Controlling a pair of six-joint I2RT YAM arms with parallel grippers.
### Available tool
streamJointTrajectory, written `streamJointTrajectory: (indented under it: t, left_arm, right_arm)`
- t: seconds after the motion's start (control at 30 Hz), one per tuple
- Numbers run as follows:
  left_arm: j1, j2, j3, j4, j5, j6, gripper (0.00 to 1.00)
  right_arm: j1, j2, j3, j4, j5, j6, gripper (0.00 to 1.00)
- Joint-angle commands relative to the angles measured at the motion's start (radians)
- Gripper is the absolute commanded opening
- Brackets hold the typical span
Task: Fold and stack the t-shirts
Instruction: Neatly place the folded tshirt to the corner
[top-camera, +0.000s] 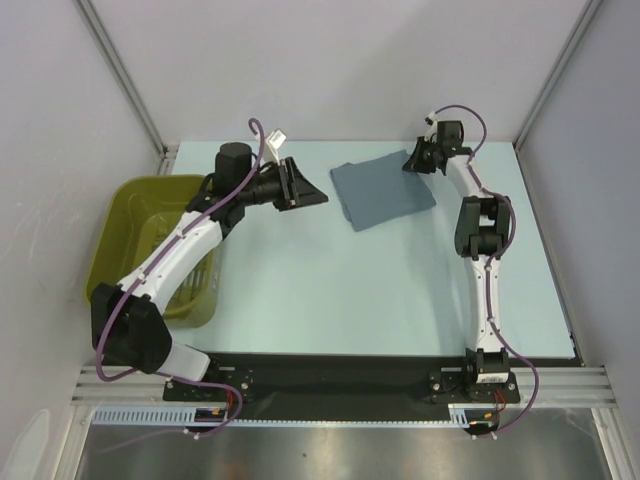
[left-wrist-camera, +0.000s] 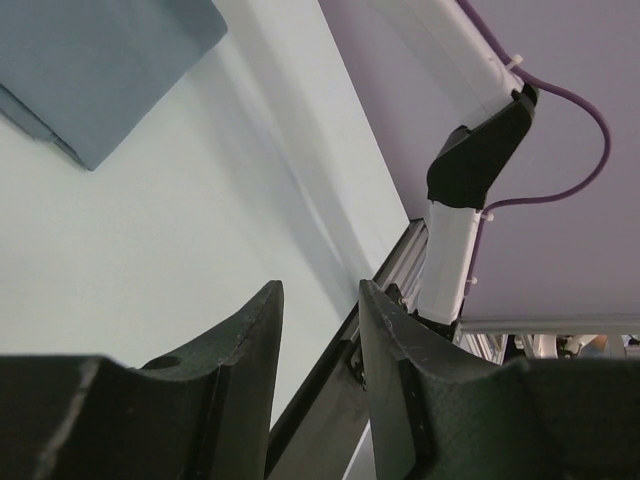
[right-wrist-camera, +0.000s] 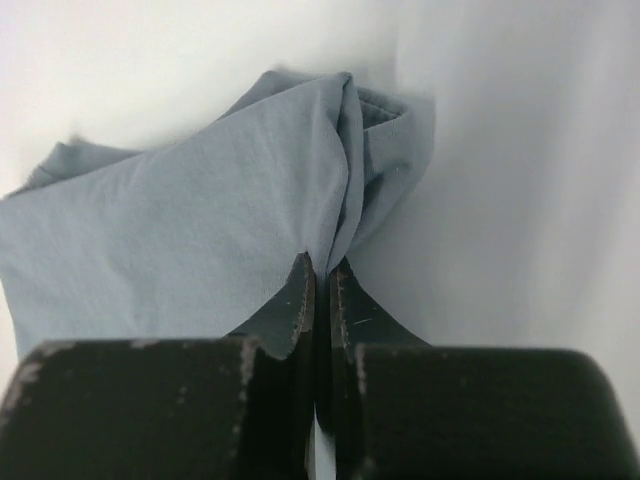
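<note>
top view: t-shirt (top-camera: 383, 192) folded to a rough rectangle, lying skewed on the far half of the table (top-camera: 350, 300), slightly right of centre, far edge close to the back wall. right gripper (top-camera: 418, 158) sits on the shirt's far-right corner. left gripper (top-camera: 308, 192) is held high above the table, left of the shirt, not touching. olive basket (top-camera: 128, 196) hangs at the table's left edge, well apart from the shirt, w/ the left arm crossing over it. broad stretch of table surface between shirt and arm bases; right side wall runs near the right arm.

left wrist: left gripper (left-wrist-camera: 320, 315) fingers (left-wrist-camera: 250, 345) parted, moderate gap, table edge and rail showing through it. shirt corner (left-wrist-camera: 100, 70) top left, folded layers visible at its edge, apart from the fingers. right arm (left-wrist-camera: 465, 190) beyond the table edge.

right wrist: right gripper (right-wrist-camera: 320, 285) fingers (right-wrist-camera: 297, 300) pinched tight on a raised ridge of shirt (right-wrist-camera: 180, 220). cloth bunches up at the pinch, collar edge curling to the right, flat layer spreading left. pale surface to the right of the cloth edge.
</note>
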Motion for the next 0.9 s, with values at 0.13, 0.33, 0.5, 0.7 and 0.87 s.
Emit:
streamJointTrajectory:
  t: [0.13,0.33,0.5,0.7,0.87]
  left_arm:
    - [0.012,-0.014,-0.036,-0.014,0.010,0.035,0.42]
    - [0.012,-0.001,-0.126,0.058,0.039,0.015,0.41]
    - [0.012,0.027,-0.189,0.149,0.070,-0.018,0.40]
    - [0.010,0.029,-0.197,0.164,0.085,0.020,0.38]
    - [0.006,0.047,-0.181,0.123,0.090,0.054,0.38]
  right_arm:
    - [-0.102,-0.209,-0.099,-0.148,0.183,-0.136,0.00]
    - [-0.173,-0.240,-0.099,-0.141,0.219,-0.271,0.00]
    - [-0.228,-0.183,-0.007,-0.121,0.244,-0.351,0.00]
    - [-0.320,-0.180,-0.018,-0.037,0.277,-0.349,0.00]
    - [-0.343,-0.108,0.077,0.046,0.269,-0.294,0.00]
